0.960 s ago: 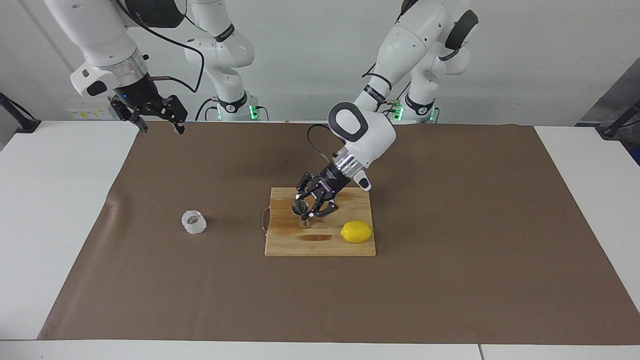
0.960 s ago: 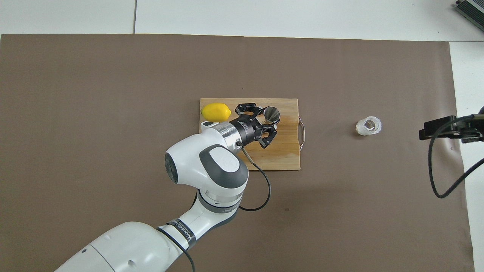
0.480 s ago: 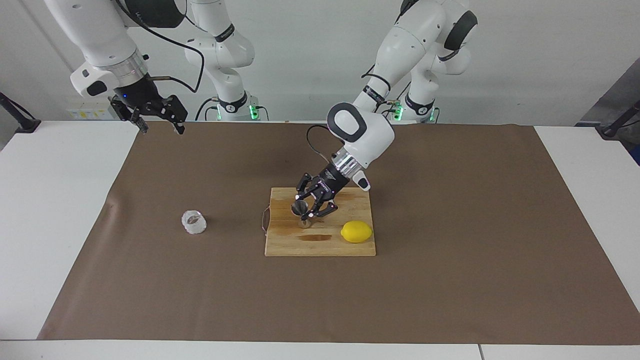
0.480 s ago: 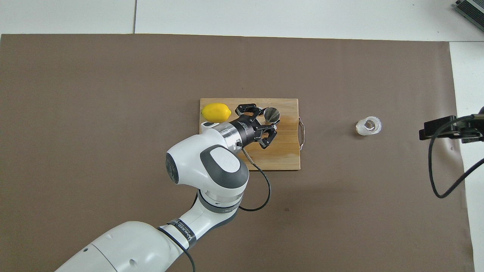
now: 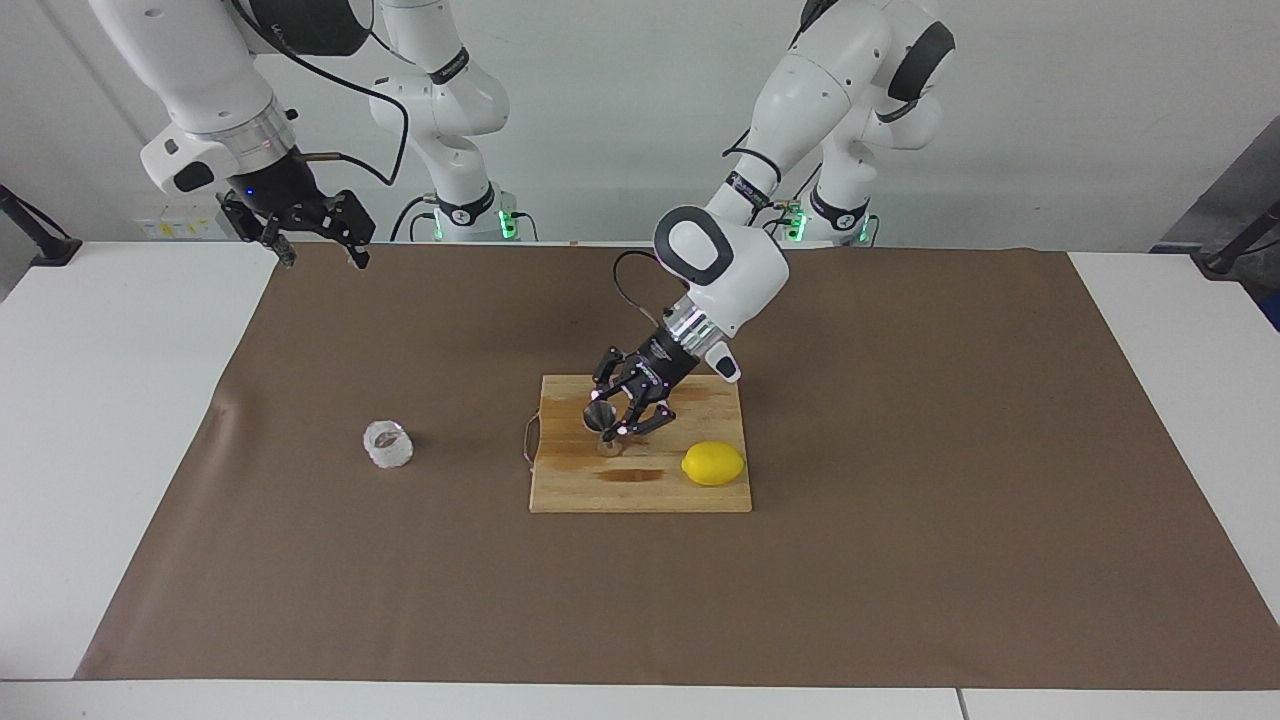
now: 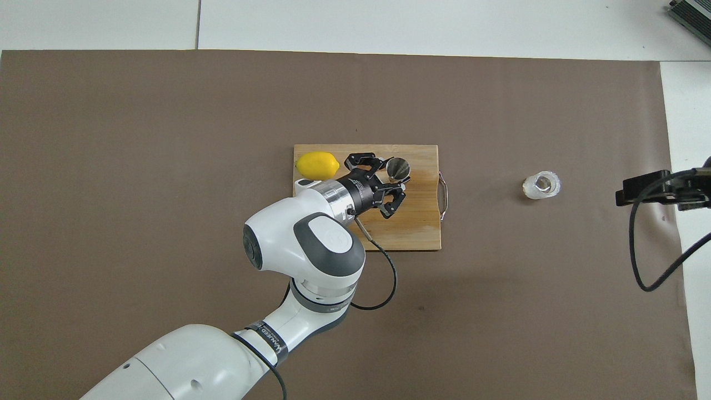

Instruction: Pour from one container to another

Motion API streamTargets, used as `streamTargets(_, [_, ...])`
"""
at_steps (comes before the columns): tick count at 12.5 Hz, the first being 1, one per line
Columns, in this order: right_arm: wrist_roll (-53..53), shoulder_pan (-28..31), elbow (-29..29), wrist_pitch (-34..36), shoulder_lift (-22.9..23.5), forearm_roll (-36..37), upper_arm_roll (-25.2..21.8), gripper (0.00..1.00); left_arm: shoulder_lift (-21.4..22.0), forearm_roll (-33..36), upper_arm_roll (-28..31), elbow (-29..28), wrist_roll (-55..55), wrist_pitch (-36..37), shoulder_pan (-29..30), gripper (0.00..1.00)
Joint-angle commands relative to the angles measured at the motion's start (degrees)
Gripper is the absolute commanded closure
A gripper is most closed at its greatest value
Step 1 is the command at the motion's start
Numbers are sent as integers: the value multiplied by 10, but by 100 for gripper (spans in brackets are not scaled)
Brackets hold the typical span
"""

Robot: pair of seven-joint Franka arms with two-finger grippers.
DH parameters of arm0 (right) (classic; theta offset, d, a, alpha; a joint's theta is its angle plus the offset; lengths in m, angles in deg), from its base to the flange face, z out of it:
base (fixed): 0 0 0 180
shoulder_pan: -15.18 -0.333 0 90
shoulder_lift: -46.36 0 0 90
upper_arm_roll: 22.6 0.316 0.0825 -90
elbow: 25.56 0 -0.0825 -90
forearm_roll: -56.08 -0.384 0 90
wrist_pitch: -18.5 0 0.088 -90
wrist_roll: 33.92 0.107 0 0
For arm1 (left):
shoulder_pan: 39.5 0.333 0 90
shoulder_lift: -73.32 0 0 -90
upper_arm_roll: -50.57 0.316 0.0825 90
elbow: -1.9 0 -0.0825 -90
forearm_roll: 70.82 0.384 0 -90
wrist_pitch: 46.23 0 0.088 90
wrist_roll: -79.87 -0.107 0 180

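My left tool (image 5: 612, 425) is half open at the steel hourglass jigger (image 5: 600, 416), over the wooden board (image 5: 640, 490) beside a smooth yellow lemon (image 5: 713, 463). The ribbed glass cup (image 5: 388, 445) sits on brown paper (image 5: 900, 560) toward my right arm's end. My right tool (image 5: 320, 245) waits, released.

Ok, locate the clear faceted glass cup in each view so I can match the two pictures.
Facing view: the glass cup stands on the brown paper, off the cutting board, toward the right arm's end of the table.
Overhead view: the same cup stands on the paper past the board's metal handle, near the waiting right gripper.
Shared landmark: the lemon at the board's other end, the one toward the left arm.
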Motion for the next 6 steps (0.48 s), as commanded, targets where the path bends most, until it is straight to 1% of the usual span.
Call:
streamTargets(1, [8, 4, 7, 6, -8, 3, 3, 0, -2, 7, 0, -2, -3, -10, -1, 45])
streamTargets(2, [8, 4, 7, 6, -8, 3, 3, 0, -1, 7, 0, -3, -3, -10, -1, 44])
streamTargets(3, [8, 3, 7, 5, -8, 3, 3, 0, -1, 7, 0, -3, -3, -10, 0, 39])
streamTargets(4, [7, 3, 7, 5, -7, 3, 3, 0, -1, 7, 0, -3, -3, -9, 0, 30])
streamTargets(5, [7, 3, 6, 5, -8, 3, 3, 0, -1, 7, 0, -3, -3, -9, 0, 26])
streamTargets(6, [8, 3, 7, 5, -7, 3, 4, 0, -1, 7, 0, -3, -4, -9, 0, 0])
